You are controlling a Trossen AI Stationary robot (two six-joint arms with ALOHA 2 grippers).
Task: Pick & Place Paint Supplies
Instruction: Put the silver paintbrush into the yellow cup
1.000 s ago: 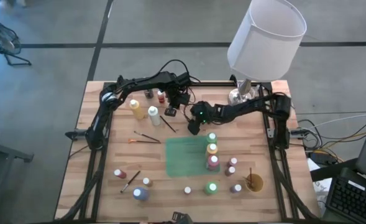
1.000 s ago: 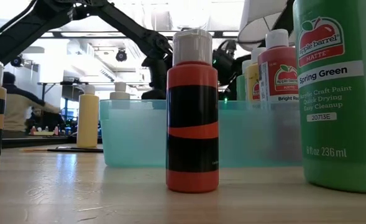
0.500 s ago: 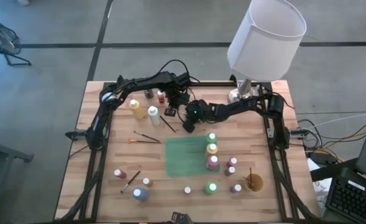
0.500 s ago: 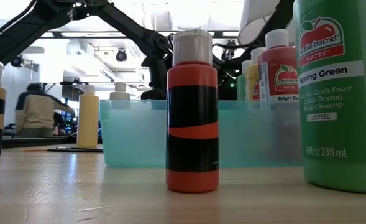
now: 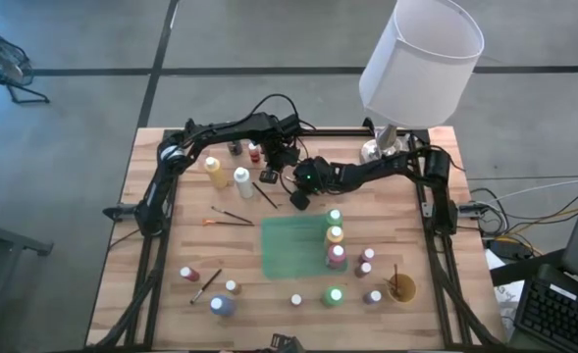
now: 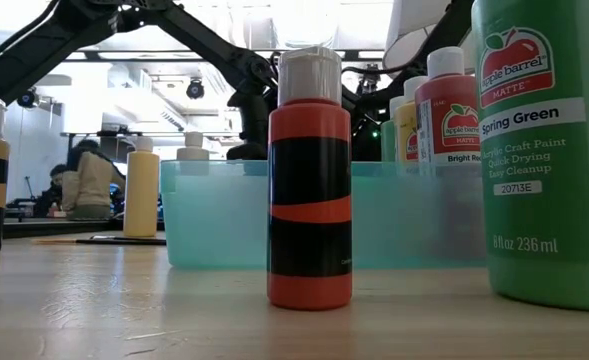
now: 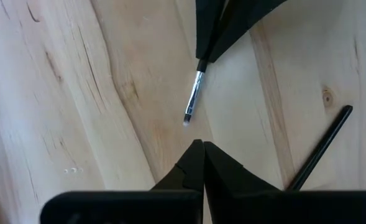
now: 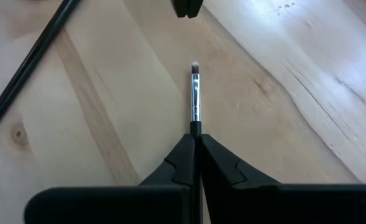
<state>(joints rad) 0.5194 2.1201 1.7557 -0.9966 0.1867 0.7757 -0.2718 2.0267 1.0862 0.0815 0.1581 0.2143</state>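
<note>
The right gripper (image 8: 195,146) is clamped on a thin brush (image 8: 195,99) (metal ferrule and tip poking out past the fingertips), just above the wooden tabletop (image 5: 406,211) near the middle of its far half. The left gripper (image 7: 202,149) hangs closed and empty just opposite the brush tip. A second dark brush (image 7: 319,149) lies loose on the tabletop beside them.

The pale wooden desk (image 5: 171,245) carries a translucent green bin (image 5: 290,247) at its middle, paint bottles (image 5: 336,257) lined along the bin's right edge, loose brushes (image 5: 232,216) to the bin's left, and a tan cup (image 5: 401,288) near the right corner.
</note>
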